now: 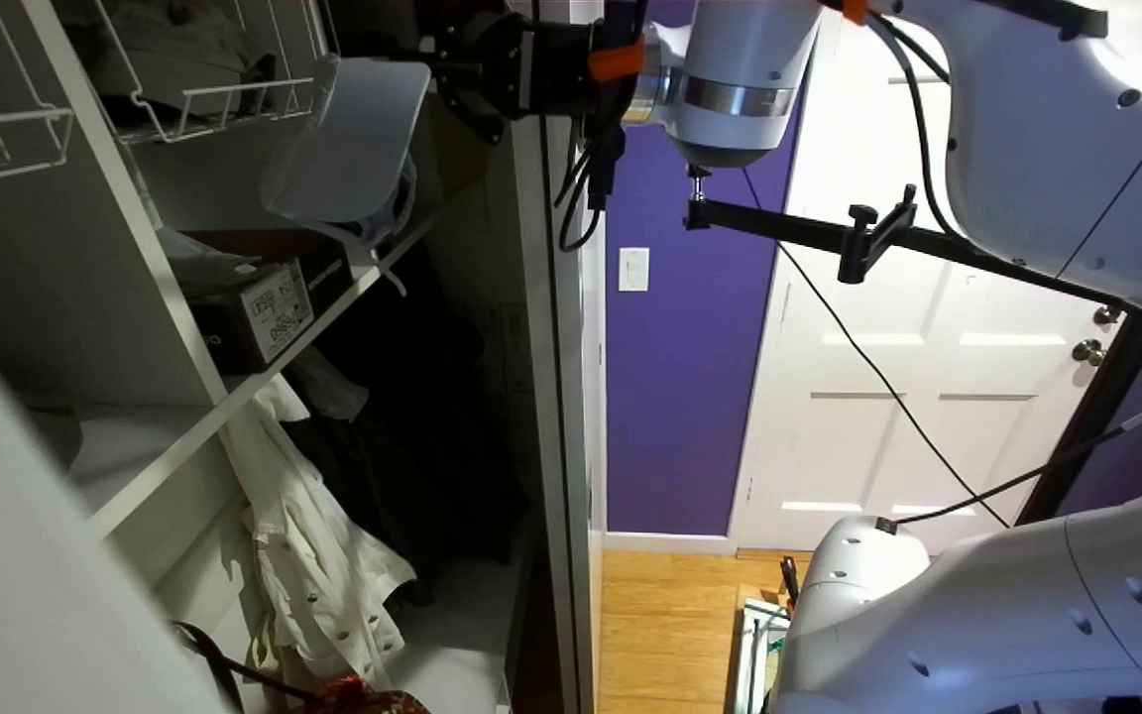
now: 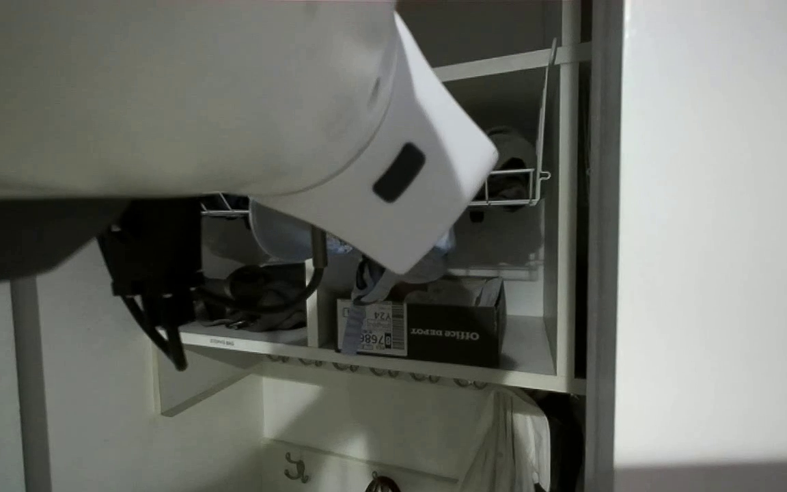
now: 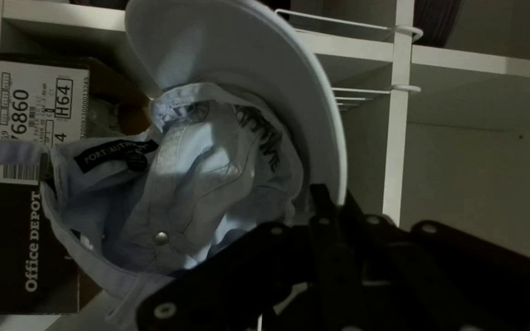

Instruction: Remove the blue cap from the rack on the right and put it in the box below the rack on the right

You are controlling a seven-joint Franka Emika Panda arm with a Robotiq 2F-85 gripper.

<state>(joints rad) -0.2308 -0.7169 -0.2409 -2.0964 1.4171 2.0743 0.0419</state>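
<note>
Closest to the lens in the wrist view is the black gripper (image 3: 336,197), and it's pinching the edge of the brim, so yep, it's got the blue cap (image 3: 200,156). The cap hangs off the tips with its inside facing the camera. On the far side of the cap from the gripper there's the box (image 3: 16,220), dark, Office Depot on the side, white label. A few wires of the rack (image 3: 361,91) show just past the tips, behind the brim.

Over in an exterior view the white arm (image 1: 1047,129) holds the gripper up high. Below the gripper you get the box on its shelf (image 1: 130,436), then a white jacket (image 1: 318,535) lower still.

In an exterior view the arm hides the tips; lower than them, the cap's strap (image 2: 354,331) hangs in front of the box's label, with hooks (image 2: 427,376) under the shelf.
</note>
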